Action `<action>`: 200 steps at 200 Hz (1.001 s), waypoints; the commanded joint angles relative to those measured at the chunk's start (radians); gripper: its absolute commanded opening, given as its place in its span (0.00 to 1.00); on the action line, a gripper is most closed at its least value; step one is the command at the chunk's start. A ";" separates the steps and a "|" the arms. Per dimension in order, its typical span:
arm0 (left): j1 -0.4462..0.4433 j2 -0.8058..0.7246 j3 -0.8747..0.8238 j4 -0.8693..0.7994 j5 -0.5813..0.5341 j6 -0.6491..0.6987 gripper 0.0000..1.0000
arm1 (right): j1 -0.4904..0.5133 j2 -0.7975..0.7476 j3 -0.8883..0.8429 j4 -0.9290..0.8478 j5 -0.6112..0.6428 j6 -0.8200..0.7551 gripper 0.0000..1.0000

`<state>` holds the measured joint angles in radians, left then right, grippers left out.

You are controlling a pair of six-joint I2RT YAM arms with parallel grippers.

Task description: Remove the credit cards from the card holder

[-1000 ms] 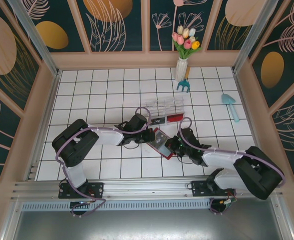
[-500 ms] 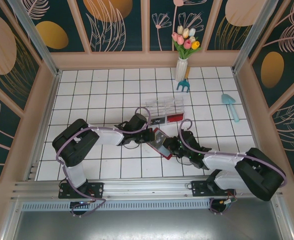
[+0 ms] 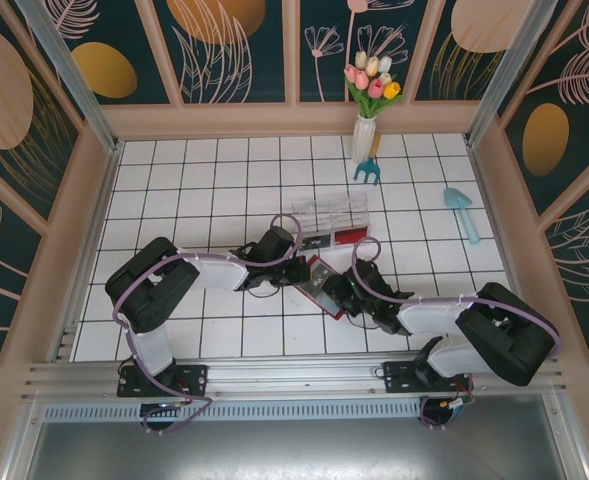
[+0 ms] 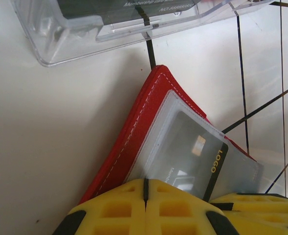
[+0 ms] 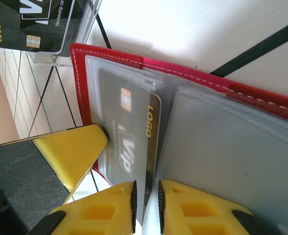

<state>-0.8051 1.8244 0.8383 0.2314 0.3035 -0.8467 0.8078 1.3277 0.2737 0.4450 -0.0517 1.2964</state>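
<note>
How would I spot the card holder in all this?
On the white tiled table, find the clear plastic box near the middle. Directly below it in the overhead view lies the card holder, opened flat. Its red stitched cover, with a dark card tucked inside, sets it apart from the see-through box.

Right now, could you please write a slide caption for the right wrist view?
Right hand, slightly open, at the clear sleeve edge of the open red card holder, dark card inside.
</note>
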 commanded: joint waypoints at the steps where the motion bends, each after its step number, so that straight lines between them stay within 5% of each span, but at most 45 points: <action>1: 0.005 0.043 -0.005 -0.117 -0.032 0.003 0.00 | 0.016 -0.020 0.075 -0.114 0.044 -0.035 0.21; 88: 0.011 -0.148 -0.189 -0.070 -0.133 -0.157 0.00 | -0.011 -0.109 0.186 -0.355 0.071 -0.200 0.30; 128: 0.009 -0.293 -0.309 0.005 -0.130 -0.262 0.00 | 0.000 -0.032 0.233 -0.289 -0.020 -0.269 0.31; 200: 0.008 -0.332 -0.265 -0.060 -0.144 -0.178 0.01 | 0.047 0.140 0.308 -0.190 -0.111 -0.328 0.28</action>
<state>-0.8032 1.4857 0.5629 0.2050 0.1741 -1.0489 0.8467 1.4342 0.5484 0.2089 -0.1257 1.0073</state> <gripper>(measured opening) 0.069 0.277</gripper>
